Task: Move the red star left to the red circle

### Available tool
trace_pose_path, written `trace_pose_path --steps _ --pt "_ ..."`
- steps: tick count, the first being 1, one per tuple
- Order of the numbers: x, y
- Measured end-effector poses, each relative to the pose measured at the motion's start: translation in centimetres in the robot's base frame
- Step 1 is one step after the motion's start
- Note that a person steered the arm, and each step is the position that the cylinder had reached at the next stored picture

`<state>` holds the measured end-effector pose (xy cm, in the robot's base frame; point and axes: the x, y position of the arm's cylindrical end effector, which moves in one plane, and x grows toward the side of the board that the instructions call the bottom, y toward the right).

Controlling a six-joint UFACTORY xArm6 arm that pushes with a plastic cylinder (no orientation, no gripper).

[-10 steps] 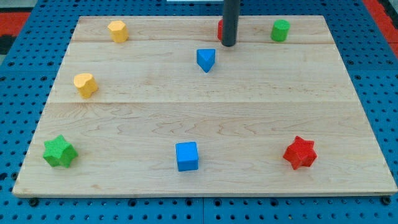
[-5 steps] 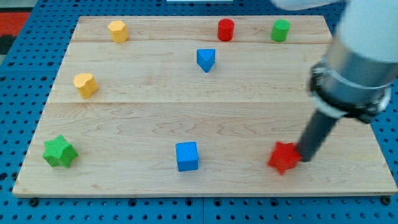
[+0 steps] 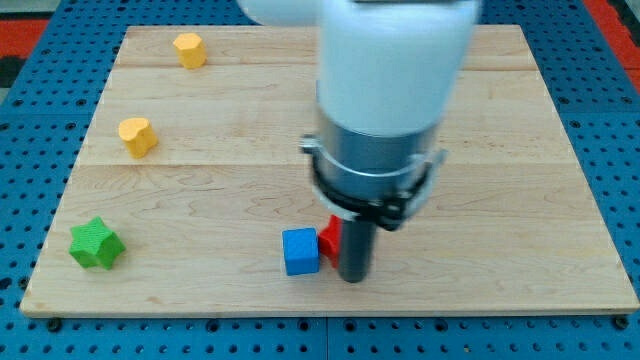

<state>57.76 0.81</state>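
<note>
Camera view shows no readable writing. My tip [image 3: 353,277] presses the red star [image 3: 329,239], wedged against the blue cube [image 3: 300,251]. My arm hides the surface's [image 3: 200,190] top-centre blocks.

My tip [image 3: 352,277] against red star [image 3: 329,238], star touching blue cube [image 3: 300,251].

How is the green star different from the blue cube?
The green star is green with points around its edge; the blue cube is blue with flat square sides. The green star sits alone near the view's left edge, while the blue cube sits near the bottom middle with the red block against its right side and my tip close by. Both rest on the wooden board.
</note>
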Motion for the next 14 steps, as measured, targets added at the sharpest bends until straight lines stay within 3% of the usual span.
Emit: trace_pose_path --steps 1,3,4,6,10,11,12,14 --pt "-2.9 -2.1" --pt "-9.6 1.5" --pt "-10.6 4.7" --pt "-15.7 -1.8" --pt "-28.6 -6.4" --pt "-30.7 -5.0" --pt "-28.9 -4.2" --pt "-29.7 0.7"
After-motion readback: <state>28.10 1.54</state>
